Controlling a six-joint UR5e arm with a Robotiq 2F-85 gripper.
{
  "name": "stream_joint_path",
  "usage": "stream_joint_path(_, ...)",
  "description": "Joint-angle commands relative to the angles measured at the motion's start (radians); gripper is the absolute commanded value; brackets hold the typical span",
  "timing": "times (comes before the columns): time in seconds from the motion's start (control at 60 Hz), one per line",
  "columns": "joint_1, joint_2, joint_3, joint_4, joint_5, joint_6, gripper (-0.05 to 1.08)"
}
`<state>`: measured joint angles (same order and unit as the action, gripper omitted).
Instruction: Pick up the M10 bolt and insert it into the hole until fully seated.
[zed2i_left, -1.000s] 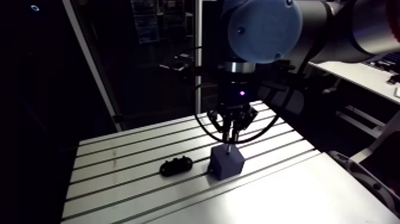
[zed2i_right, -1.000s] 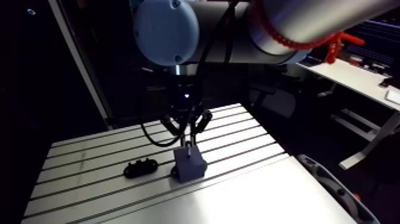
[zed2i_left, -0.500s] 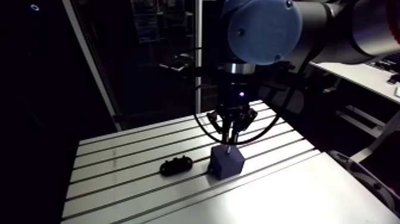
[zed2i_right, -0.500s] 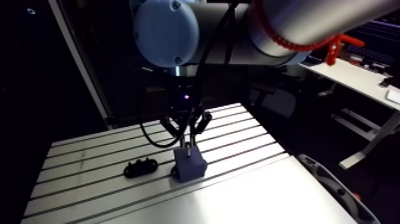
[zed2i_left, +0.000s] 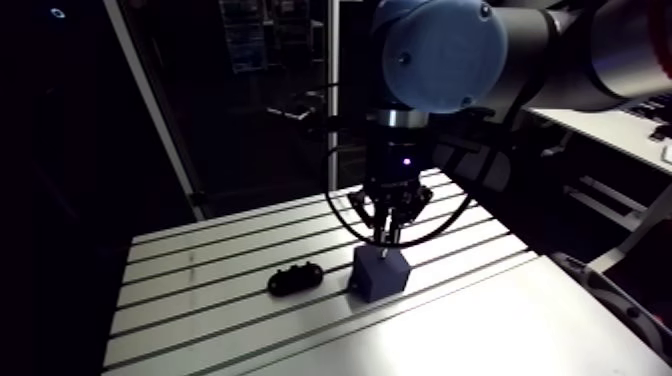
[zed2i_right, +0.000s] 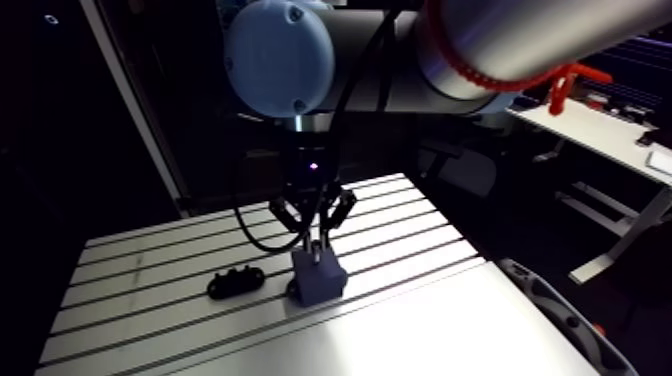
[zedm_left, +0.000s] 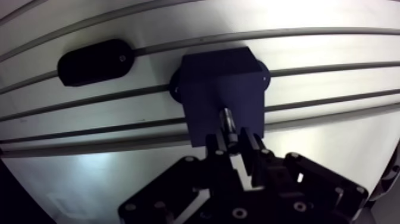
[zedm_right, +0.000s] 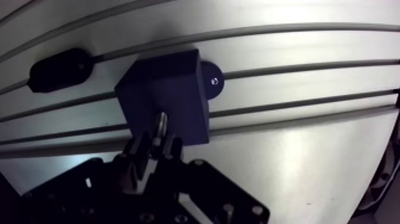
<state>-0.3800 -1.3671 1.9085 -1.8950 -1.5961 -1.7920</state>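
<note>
Wrist view shows the bolt (zedm_left: 228, 122) clamped upright in the claw (zedm_left: 233, 148). The two fingers pinch its upper end and the shaft points down at the top face of the dark block (zedm_left: 220, 83). The tip sits at that face or just in it, near the middle of the block's top. The shaft hides the hole, so I cannot tell how deep the bolt has gone. Most of the shaft shows above the block, so I judge the insertion begun but far from seated.

To do this step well I would hold the shaft square to the block's top and press straight down slowly. I would also watch for the block sliding or tipping on the table (zedm_left: 333, 152). If the bolt leans, I would back off and realign rather than push harder. I would release only once the head meets the block.

The block's hole is the only receptacle I can name, and it holds at most the bolt's tip. A black oval piece (zedm_left: 92, 61) lies beside the block, apart from it, with a few short knobs standing up from its top.
</note>
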Motion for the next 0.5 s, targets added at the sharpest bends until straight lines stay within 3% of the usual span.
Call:
stream_joint_path(0.017, -0.004, 0.000, 0.001, 0.000, -0.002, -0.001, 1.08)
stream_joint_path(0.5, 0.001, -0.003, 0.004, 0.000, 0.002, 0.001, 1.08)
